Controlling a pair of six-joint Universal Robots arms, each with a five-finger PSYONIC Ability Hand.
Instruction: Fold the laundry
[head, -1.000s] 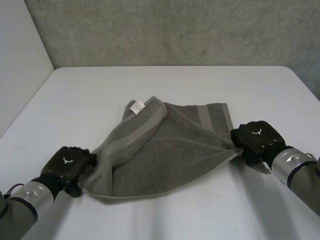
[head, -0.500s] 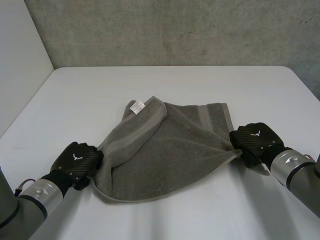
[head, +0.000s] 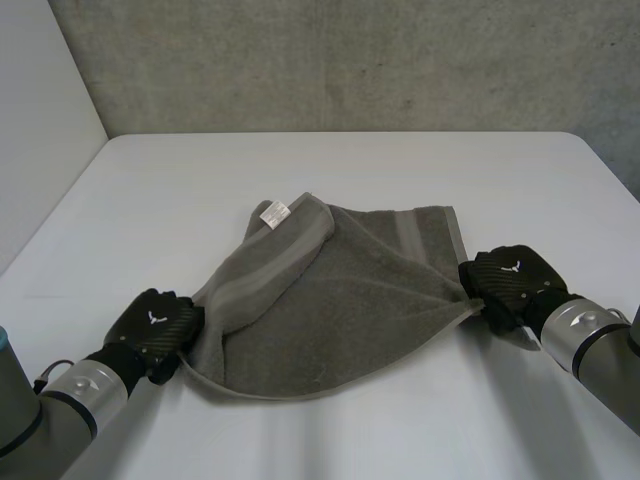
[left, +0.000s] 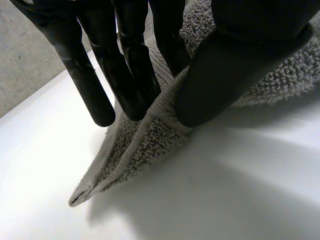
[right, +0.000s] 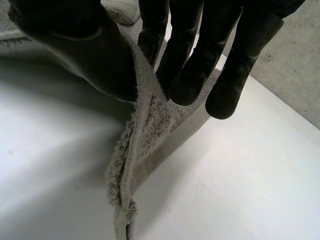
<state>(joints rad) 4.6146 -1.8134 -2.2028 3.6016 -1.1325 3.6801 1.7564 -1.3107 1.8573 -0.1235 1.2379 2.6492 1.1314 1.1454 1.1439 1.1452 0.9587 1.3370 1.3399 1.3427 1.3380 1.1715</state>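
L hand (head: 158, 322) & R hand (head: 508, 279) pinching opp. towel (head: 330, 300) corners, low.

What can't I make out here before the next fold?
Head view: the backs of the left hand and right hand hide their pinch on the towel.
Head view: the print on the white label is too small to read.
Head view: the folded-over flap covers the layer beneath.
Wrist views: picture edges cut the towel off beyond each pinch.
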